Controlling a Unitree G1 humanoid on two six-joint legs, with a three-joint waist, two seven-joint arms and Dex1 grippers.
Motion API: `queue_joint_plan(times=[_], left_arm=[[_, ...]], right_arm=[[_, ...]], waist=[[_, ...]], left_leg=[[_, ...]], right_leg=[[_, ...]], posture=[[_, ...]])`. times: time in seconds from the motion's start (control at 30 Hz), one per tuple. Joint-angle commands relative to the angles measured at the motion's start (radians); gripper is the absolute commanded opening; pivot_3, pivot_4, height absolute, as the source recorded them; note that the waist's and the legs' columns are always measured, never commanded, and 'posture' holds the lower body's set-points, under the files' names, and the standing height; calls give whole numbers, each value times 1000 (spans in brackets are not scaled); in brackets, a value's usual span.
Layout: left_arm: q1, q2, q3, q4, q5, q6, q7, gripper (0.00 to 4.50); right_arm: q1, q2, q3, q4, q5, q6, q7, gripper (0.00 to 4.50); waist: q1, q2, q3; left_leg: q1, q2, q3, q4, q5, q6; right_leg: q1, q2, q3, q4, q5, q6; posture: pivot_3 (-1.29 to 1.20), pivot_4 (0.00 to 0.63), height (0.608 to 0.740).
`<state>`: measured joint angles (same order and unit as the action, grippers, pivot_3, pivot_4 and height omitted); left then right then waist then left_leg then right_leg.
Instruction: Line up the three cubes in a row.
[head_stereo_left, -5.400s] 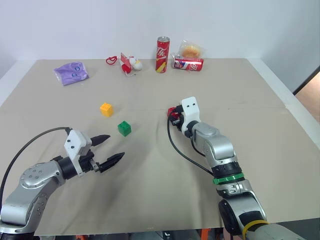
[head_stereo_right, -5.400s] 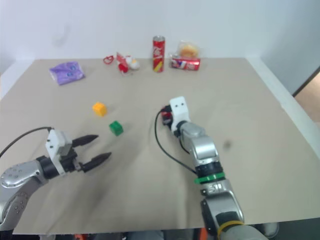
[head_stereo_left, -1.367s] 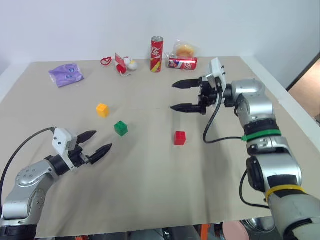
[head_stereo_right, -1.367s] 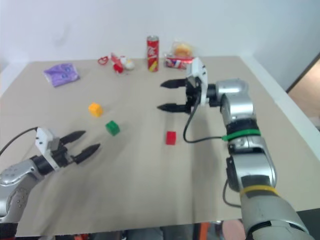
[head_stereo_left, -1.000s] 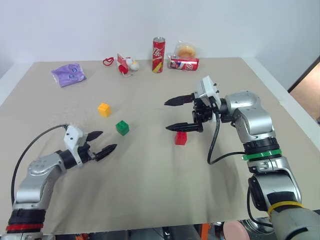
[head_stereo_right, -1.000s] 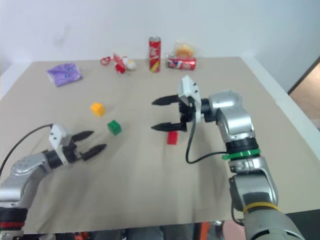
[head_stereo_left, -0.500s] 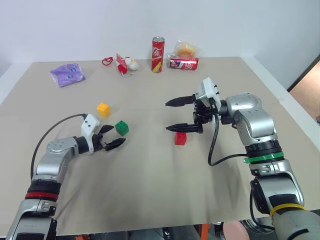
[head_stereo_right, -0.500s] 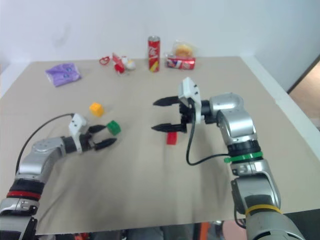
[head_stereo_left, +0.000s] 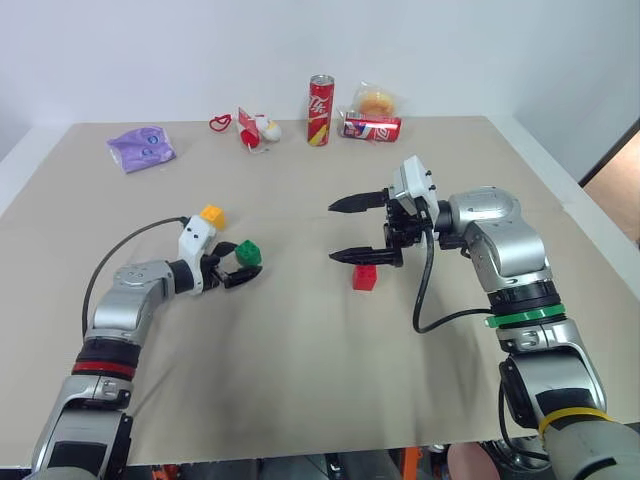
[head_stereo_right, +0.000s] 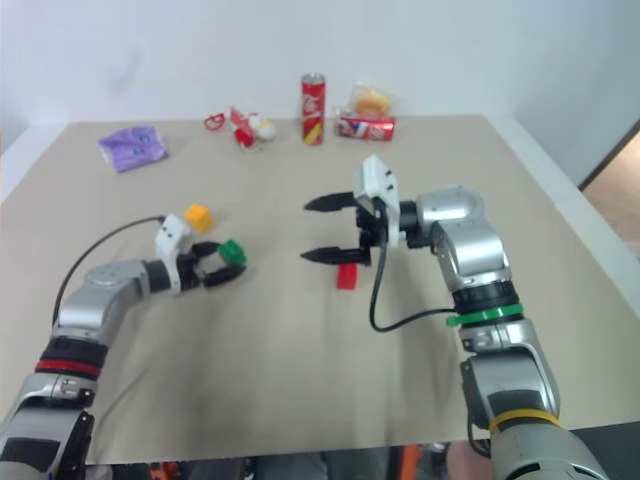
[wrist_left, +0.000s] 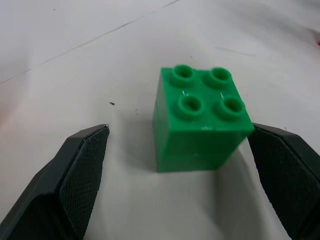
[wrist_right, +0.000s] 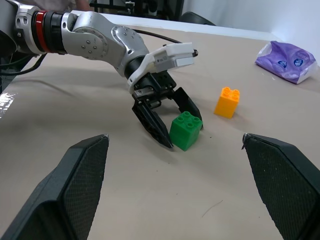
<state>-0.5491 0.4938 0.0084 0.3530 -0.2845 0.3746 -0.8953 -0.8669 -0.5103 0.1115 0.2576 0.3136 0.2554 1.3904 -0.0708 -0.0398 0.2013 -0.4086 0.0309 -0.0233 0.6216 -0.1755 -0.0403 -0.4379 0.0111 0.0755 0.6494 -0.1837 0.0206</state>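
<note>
A beige counter carries everything. Above its middle hangs the right pincer, spread wide and holding nothing, with the red cube on the counter just beneath its nearer finger. To the left, the left pincer lies low, wide open around the green cube; one finger looks to touch the cube's side, the other stands apart. The yellow cube sits just beyond, farther left. An upright red soda can stands at the far edge.
</note>
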Motion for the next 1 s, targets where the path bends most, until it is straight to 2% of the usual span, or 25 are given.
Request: queue_joint_plan(times=[0.03, 0.07, 0.1, 0.4, 0.6, 0.77, 1.0], left_arm=[[-11, -17, -7, -5, -2, 24, 9, 4500], [-9, -19, -9, -9, 0, 26, 8, 4500], [-6, -19, -13, -13, 1, 27, 4, 4238], [-17, -14, -42, -17, 15, 24, -27, 1326], [-24, 28, -88, -30, 39, -15, -130, 1333], [-64, 71, -149, 10, 80, -170, -291, 1333], [-235, -13, -192, 250, 129, -375, -386, 1333]], right_arm=[[-25, -2, -10, -11, 13, -13, -2, 4451], [-26, -1, -10, -9, 13, -13, -3, 4451], [-26, -1, -10, -8, 12, -14, -3, 4483], [-33, 2, -12, -2, 11, -16, -8, 4500], [-31, -4, -16, -23, 23, 2, -6, 4500], [35, -78, -22, -134, 77, 87, 57, 4500], [196, -258, -65, -238, 127, 116, 136, 4500]], waist=[[0, 0, 0], [0, 0, 0], [0, 0, 0], [0, 0, 0], [0, 0, 0], [4, 0, 0], [21, 0, 0]], left_leg=[[0, 0, 0, 0, 0, 0], [0, 0, 0, 0, 0, 0], [0, 0, 0, 0, 0, 0], [0, 0, 0, -2, 0, -1], [-1, -1, 0, -2, -1, -1], [-2, -1, -1, -2, -1, -1], [-5, -1, 0, 0, -1, -2]], right_leg=[[0, 0, 0, 0, 0, 0], [0, 0, 0, 0, 0, 0], [0, 0, 0, 0, 0, 0], [0, 0, 0, 0, 0, 3], [0, 0, 0, 0, -1, 3], [-2, 0, 0, 0, -1, 2], [-3, -1, 0, -1, -4, 0]], posture=[[0, 150, 740], [0, 150, 740], [0, 150, 740], [0, 150, 740], [0, 150, 740], [0, 150, 740], [0, 150, 740]])
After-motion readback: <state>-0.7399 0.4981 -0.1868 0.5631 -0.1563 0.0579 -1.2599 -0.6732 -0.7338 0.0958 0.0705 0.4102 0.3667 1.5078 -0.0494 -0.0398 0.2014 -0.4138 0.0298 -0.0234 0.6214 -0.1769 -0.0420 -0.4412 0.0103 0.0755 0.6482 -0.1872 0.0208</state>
